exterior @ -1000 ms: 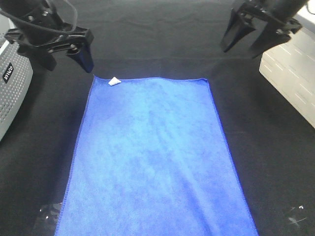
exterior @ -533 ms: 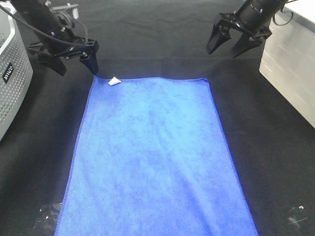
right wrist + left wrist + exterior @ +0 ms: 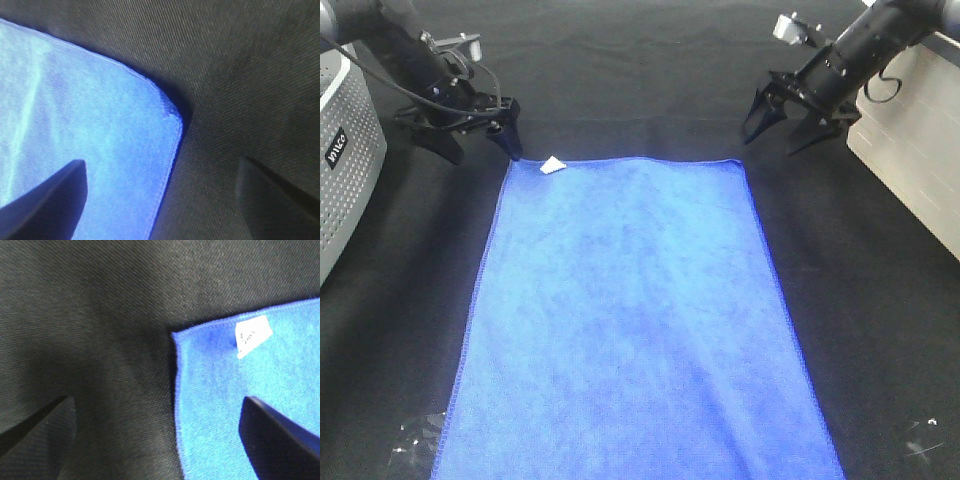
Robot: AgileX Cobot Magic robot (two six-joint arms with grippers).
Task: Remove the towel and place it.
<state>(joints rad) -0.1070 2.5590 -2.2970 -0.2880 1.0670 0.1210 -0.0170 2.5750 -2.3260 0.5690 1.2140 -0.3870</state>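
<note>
Both pincers have dropped from their higher, nearer positions toward the far corners of the cloth. The cloth itself has not shifted.

Item: towel [image 3: 630, 320], royal blue, lying flat and full length on the black-covered bench [image 3: 640, 80]. Its white tag [image 3: 552, 165] is at the far left corner. No folds, nothing resting on it.

Left pincer [image 3: 483, 150]: released, jaws wide, holding nothing. The wrist view shows the tagged corner between the fingers, one over blue cloth and the other over bare black covering.

Right pincer [image 3: 772, 140]: released, jaws wide, empty. It straddles the far right corner in the same way. It looks slightly higher and farther off the edge than the left one, though contact cannot be judged.

Step in hand, as judged: the final descent to pinch both far corners.

Handling note: each should lower until its fingertips meet the bench, then close so the cloth edge bunches between the pads. Only blue cloth should be caught, not the black covering beneath. The two should close together and lift evenly, or the towel will skew.
</note>
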